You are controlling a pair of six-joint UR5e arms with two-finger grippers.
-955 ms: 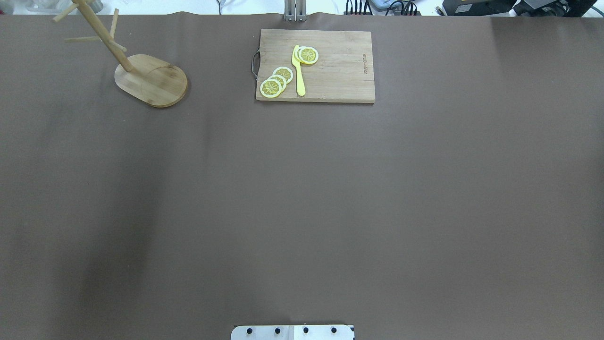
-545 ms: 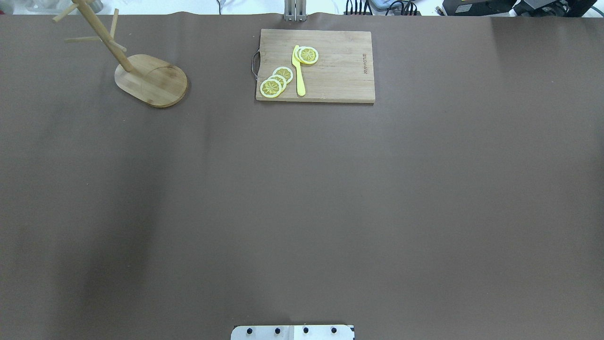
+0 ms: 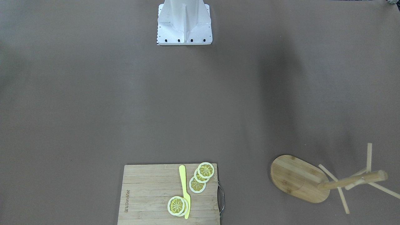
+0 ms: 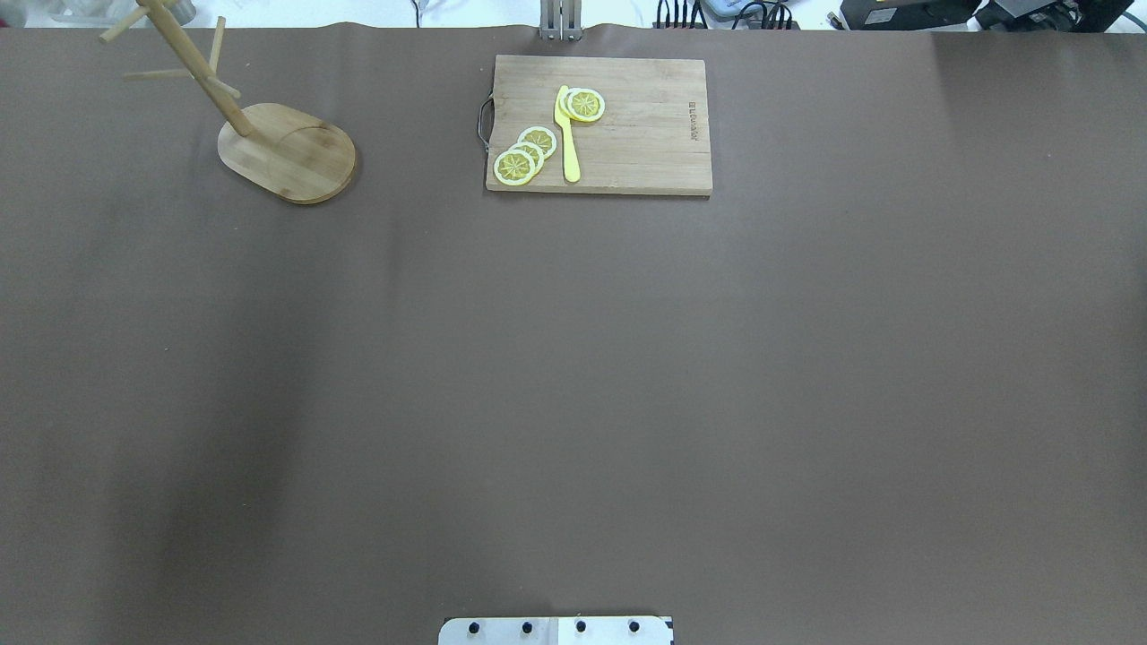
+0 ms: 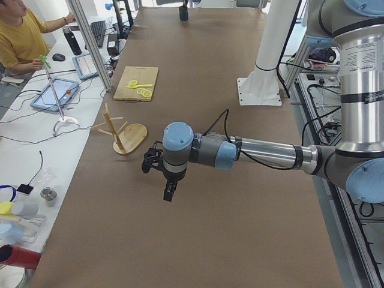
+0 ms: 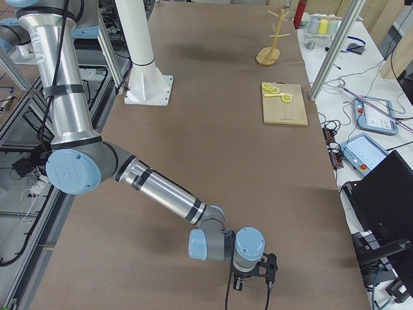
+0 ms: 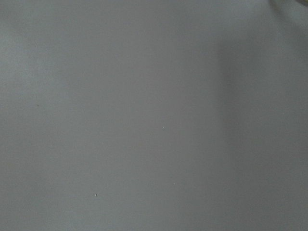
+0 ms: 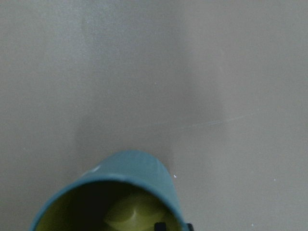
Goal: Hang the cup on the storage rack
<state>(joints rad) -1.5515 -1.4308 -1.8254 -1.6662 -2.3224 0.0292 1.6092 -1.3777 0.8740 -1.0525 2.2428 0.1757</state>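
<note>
The cup (image 8: 130,192) is slate-blue with a yellow-olive inside. It shows only in the right wrist view, at the bottom edge, mouth toward the camera, above bare table. A small dark part sits at its rim; I cannot tell whether it is gripped. The right gripper (image 6: 253,279) hangs low over the table's right end, and the cup is hidden there. The left gripper (image 5: 168,193) hovers over bare table, a little short of the storage rack (image 5: 123,135). I cannot tell if either gripper is open or shut. The rack (image 4: 287,152) stands at the far left with bare pegs.
A bamboo cutting board (image 4: 627,125) lies at the far middle of the table with lemon slices (image 4: 524,154) and a yellow knife (image 4: 567,134) on it. The robot's white base (image 3: 184,25) stands at the near edge. An operator (image 5: 21,36) sits beyond the far side.
</note>
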